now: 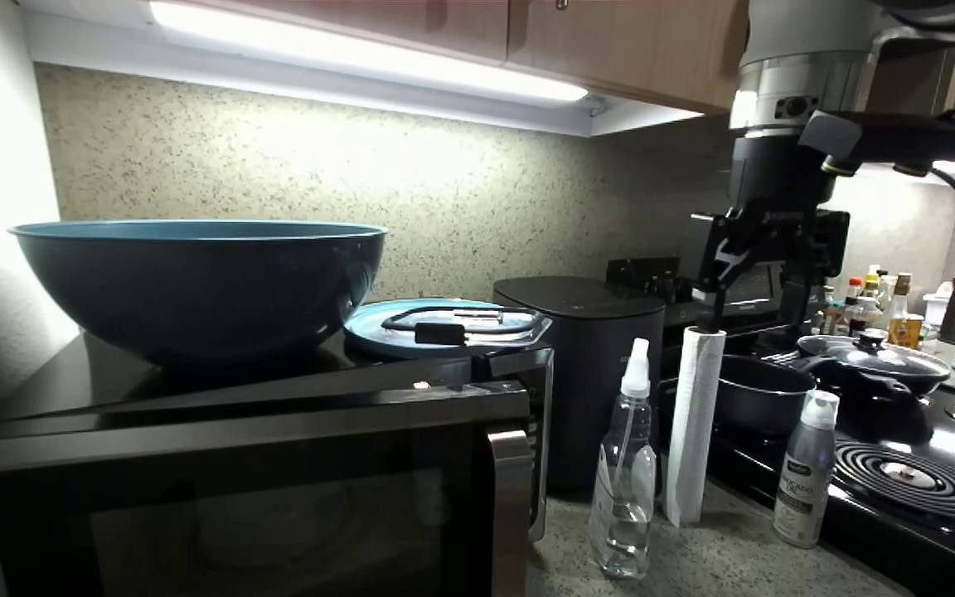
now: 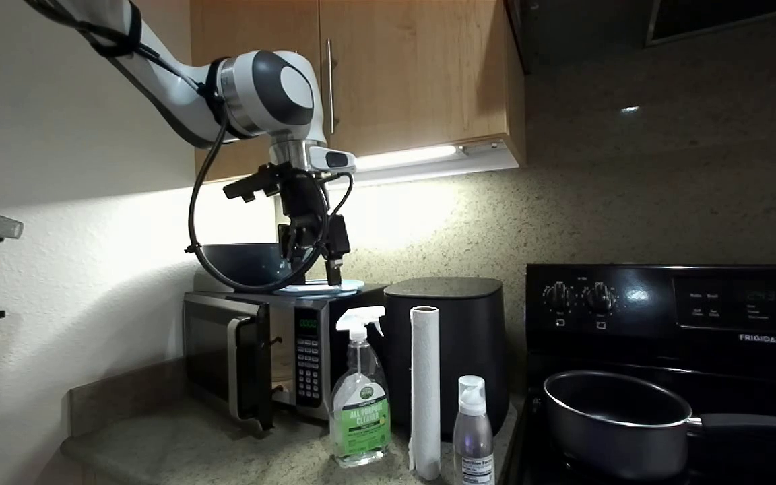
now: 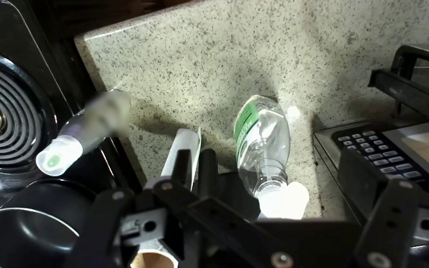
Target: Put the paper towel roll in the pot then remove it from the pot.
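The paper towel roll (image 1: 695, 431) stands upright on the counter, also seen in an exterior view (image 2: 426, 394). In the wrist view the roll (image 3: 183, 146) is partly hidden behind a finger, its cardboard core showing below. The dark pot (image 2: 620, 441) with a shiny rim sits on the stove, right of the roll; it also shows in an exterior view (image 1: 763, 396) and the wrist view (image 3: 28, 210). The roll is outside the pot. My gripper (image 2: 316, 275) is open and empty, above and left of the roll in that view. It also shows in an exterior view (image 1: 751, 313) and the wrist view (image 3: 283, 171).
A clear spray bottle (image 2: 361, 411) and a small bottle with white cap (image 2: 473, 431) flank the roll. Behind stand a black appliance (image 2: 455, 350) and an open-doored microwave (image 2: 226, 350) bearing a large teal bowl (image 1: 196, 290). A lidded pan (image 1: 879, 365) is on the stove.
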`<state>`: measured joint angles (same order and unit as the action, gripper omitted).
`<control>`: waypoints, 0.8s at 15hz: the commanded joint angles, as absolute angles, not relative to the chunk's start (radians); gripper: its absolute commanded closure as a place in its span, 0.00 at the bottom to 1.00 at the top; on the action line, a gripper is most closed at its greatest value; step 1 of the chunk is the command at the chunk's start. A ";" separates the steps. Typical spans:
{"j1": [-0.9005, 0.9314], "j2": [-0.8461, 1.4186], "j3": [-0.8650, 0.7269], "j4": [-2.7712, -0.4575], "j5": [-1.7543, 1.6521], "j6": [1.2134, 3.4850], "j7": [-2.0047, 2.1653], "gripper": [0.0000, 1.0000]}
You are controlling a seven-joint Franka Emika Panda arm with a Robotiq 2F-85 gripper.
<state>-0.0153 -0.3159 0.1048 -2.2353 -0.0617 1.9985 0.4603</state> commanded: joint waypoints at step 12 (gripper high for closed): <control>-0.014 -0.182 0.163 -2.180 -0.047 2.232 0.722 0.00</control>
<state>-0.0113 -0.2679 0.1250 -2.2228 -0.0413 2.1139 0.5665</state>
